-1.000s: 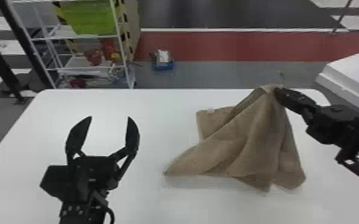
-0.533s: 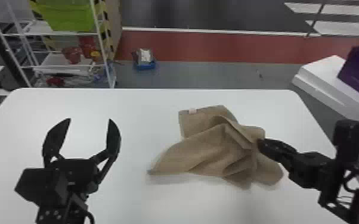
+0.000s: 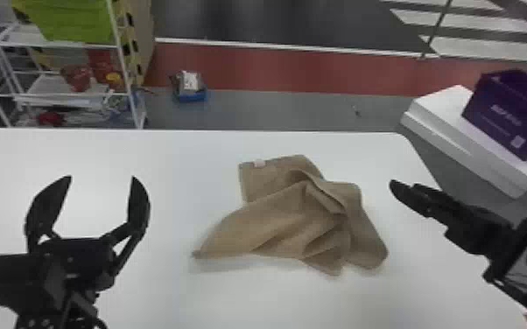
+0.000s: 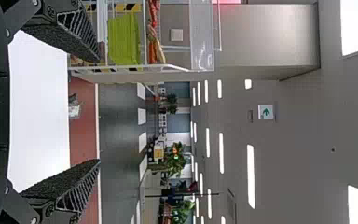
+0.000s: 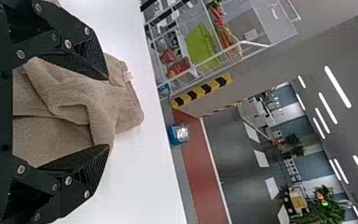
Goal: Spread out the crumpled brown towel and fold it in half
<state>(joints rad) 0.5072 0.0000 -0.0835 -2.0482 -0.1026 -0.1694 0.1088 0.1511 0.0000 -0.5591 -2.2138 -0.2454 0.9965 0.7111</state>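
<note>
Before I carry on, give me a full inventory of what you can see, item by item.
brown towel: one, brown, crumpled on the table
towel tag: one, pale, at the towel's far edge
table: one, white, under the towel
rack: one, white, beyond the table, far left
bin: one, green, on the rack
red containers: at least two, on the rack
package: one, blue and silvery, on the floor beyond the table
box: one, purple, beyond the table's right side
block: count unclear, white, under the purple box
plants: several, green, far background
left gripper: one, black, above the table left of the towel, jaws open
right gripper: one, black, right of the towel, jaws open
</note>
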